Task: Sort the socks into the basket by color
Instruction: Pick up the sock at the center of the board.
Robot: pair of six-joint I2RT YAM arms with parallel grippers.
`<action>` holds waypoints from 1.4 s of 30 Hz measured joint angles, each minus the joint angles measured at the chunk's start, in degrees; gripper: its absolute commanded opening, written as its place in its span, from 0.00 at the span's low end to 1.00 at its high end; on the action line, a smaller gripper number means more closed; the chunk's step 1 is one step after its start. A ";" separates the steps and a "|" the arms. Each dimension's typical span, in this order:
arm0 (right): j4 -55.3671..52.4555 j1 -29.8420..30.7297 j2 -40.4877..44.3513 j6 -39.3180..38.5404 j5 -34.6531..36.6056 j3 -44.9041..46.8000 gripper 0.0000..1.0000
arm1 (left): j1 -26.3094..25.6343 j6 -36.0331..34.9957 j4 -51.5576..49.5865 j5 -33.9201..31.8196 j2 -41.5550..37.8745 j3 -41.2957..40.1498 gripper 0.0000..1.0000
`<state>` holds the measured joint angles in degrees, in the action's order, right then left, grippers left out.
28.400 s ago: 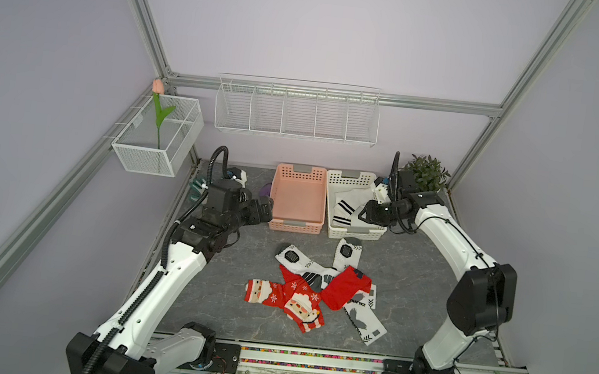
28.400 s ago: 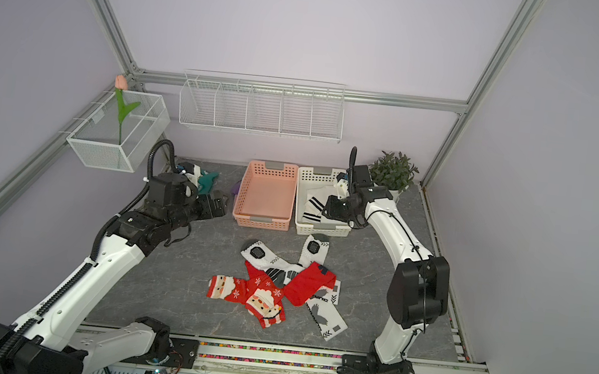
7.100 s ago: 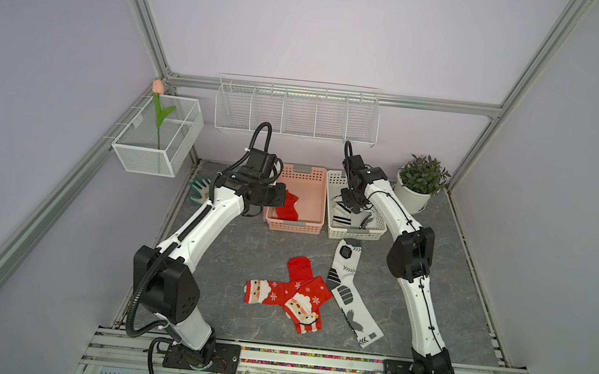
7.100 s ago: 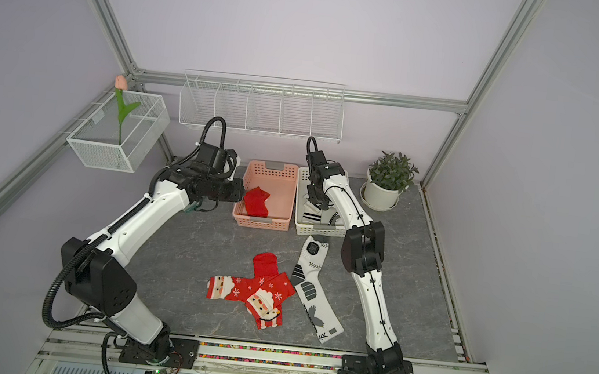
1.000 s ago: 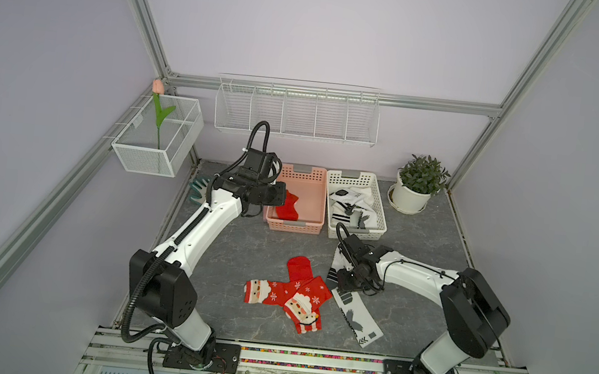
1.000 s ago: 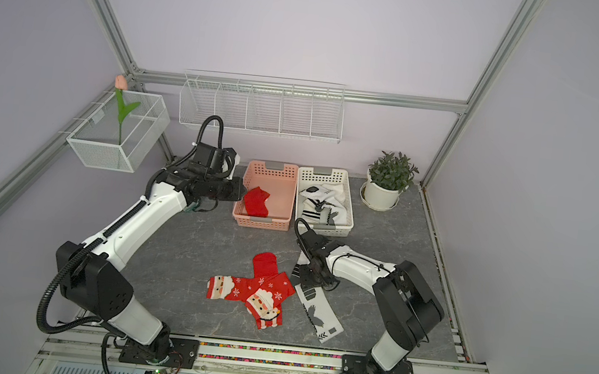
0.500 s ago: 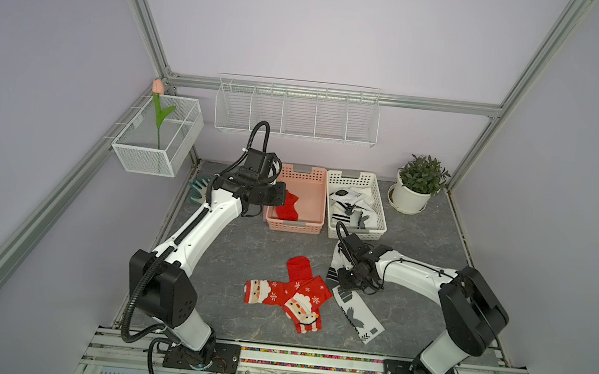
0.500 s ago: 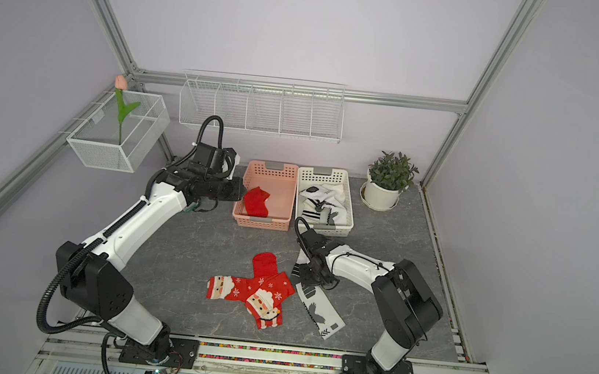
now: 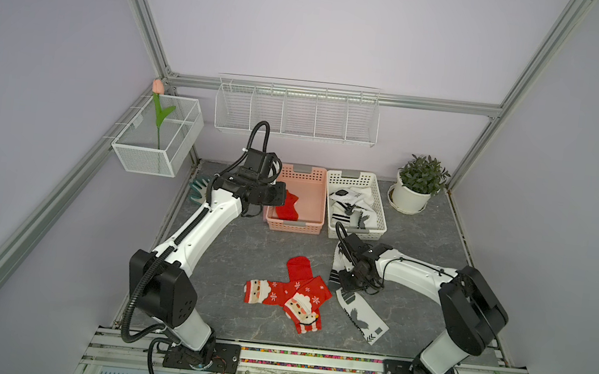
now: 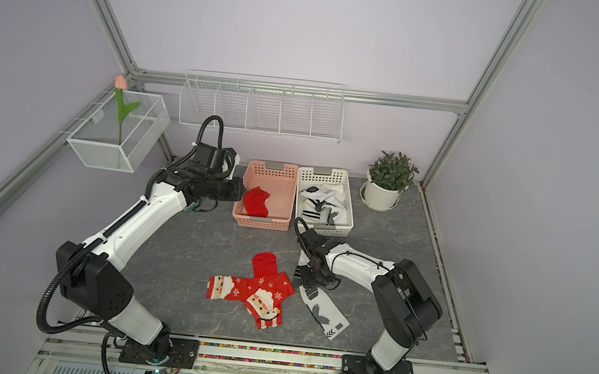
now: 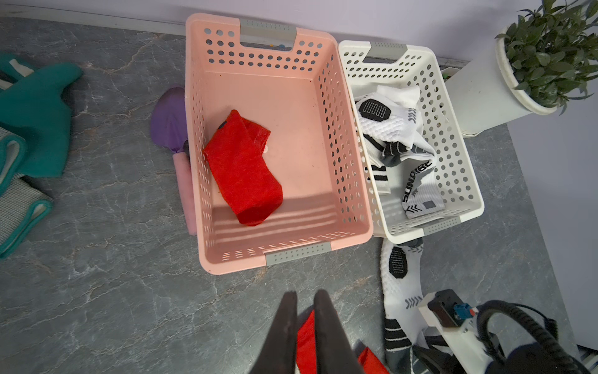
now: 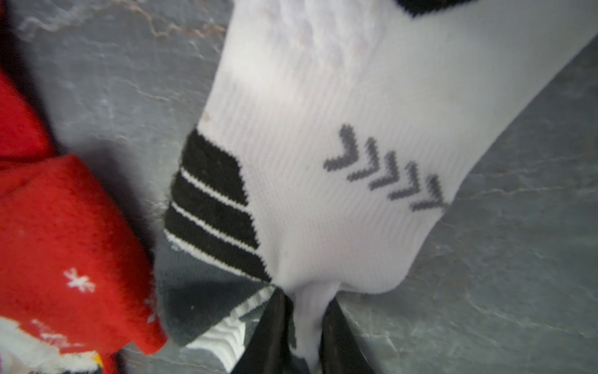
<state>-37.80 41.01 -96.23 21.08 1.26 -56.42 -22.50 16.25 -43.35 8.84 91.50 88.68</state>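
Observation:
My right gripper (image 12: 305,301) is shut on a white sock (image 12: 323,129) with black stripes, low over the table in front of the white basket (image 9: 381,212); in both top views that sock (image 9: 338,261) (image 10: 303,261) shows beside the gripper (image 9: 351,280). A second white sock (image 9: 360,314) with a bird print lies just nearer. Three red socks (image 9: 298,270) lie overlapped at mid-table. One red sock (image 11: 246,168) lies in the pink basket (image 11: 194,129). White socks (image 11: 388,126) fill the white basket. My left gripper (image 11: 304,296) is shut and holds nothing, high at the pink basket's left edge (image 9: 281,198).
Teal-and-grey gloves (image 11: 32,123) and a purple trowel (image 11: 171,123) lie left of the pink basket. A potted plant (image 9: 415,185) stands at the back right. A wire shelf (image 9: 296,114) and a wire box with a tulip (image 9: 157,137) hang on the walls.
The right gripper's jaws have closed on the white sock on the table. The left arm has moved sideways and closed its gripper beside the pink basket.

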 measured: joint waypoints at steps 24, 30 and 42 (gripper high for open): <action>-10.54 -0.98 8.68 -5.46 3.52 -7.34 0.23 | 0.00 0.00 0.00 -0.02 0.00 0.00 0.16; -13.57 -1.53 11.80 -6.38 3.85 -10.10 0.23 | 0.00 0.00 0.00 0.00 0.00 0.00 0.16; -19.41 -4.37 15.74 -9.42 3.89 -18.69 0.24 | 0.00 0.00 0.00 0.00 0.00 0.00 0.16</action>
<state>-57.21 36.64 -80.49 11.66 5.15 -75.11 -22.50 16.25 -43.35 8.84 91.50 88.68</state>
